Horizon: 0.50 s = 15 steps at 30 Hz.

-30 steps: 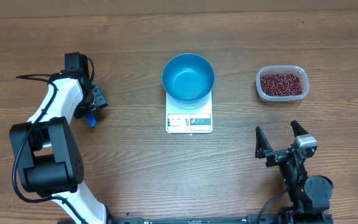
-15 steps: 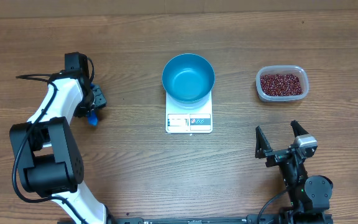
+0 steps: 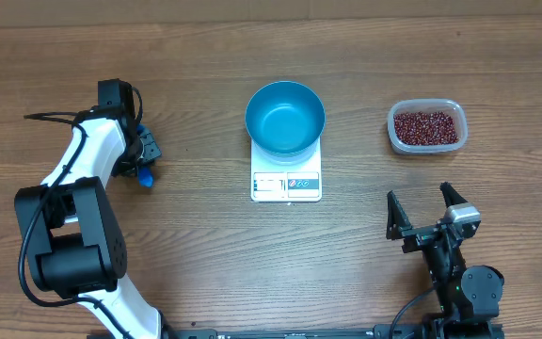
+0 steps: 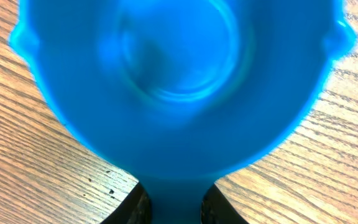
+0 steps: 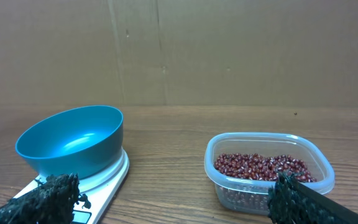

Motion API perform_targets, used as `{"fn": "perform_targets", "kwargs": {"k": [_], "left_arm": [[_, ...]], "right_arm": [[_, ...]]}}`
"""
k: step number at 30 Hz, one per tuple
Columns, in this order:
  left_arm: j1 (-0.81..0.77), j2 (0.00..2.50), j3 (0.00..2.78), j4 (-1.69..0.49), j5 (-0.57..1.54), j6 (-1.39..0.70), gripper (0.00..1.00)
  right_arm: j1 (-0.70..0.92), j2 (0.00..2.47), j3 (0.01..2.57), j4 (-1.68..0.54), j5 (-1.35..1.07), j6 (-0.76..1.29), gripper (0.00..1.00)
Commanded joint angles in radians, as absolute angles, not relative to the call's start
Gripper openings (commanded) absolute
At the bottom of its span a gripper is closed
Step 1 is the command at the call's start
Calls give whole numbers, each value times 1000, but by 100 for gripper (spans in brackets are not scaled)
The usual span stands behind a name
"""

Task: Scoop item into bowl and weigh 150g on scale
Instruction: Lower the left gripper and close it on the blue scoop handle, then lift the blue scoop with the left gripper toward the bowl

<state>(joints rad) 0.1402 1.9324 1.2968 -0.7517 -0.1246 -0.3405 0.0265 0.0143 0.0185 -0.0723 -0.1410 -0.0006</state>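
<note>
The blue bowl [image 3: 285,116] [image 5: 70,140] stands empty on the white scale [image 3: 286,185] [image 5: 114,180] mid-table. The red-brown beans [image 3: 426,127] [image 5: 260,167] fill a clear tub [image 3: 393,133] [image 5: 247,194] to the right. At the far left my left gripper [image 3: 142,162] [image 4: 176,210] is shut on the handle of a small blue scoop [image 3: 143,177] [image 4: 179,81], whose cup lies on the wood and fills the left wrist view. My right gripper [image 3: 424,218] [image 5: 169,205] is open and empty near the front right, facing the tub and the bowl.
A brown cardboard wall [image 5: 179,50] closes off the back of the table. The left arm's body [image 3: 69,235] occupies the front left corner. Bare wood lies between the scoop and the scale.
My left jaws have closed in on the scoop's handle, and the scoop shifted slightly. The right arm, bowl, scale and tub have not moved.
</note>
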Motion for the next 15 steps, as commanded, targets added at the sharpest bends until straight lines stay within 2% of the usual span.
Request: {"fn": "perform_targets", "kwargs": {"k": [1,6,8,9,15], "left_arm": [[150,1945,1304,-756,-137,-345,18],[150,1945,1306,-760,-101,-345,16],[150,1944,1310,-762,-63,-345,11],[150,1942,1320,-773,-19,-345,5],[150,1909,1428,-858,96,-350,4]], "right_arm": [[23,3,8,-68,-135,-1,100],[23,3,8,-68,-135,-1,100],[23,3,8,-68,-135,-1,100],[23,3,8,-68,-135,-1,100],[23,3,8,-68,-135,-1,100]]}}
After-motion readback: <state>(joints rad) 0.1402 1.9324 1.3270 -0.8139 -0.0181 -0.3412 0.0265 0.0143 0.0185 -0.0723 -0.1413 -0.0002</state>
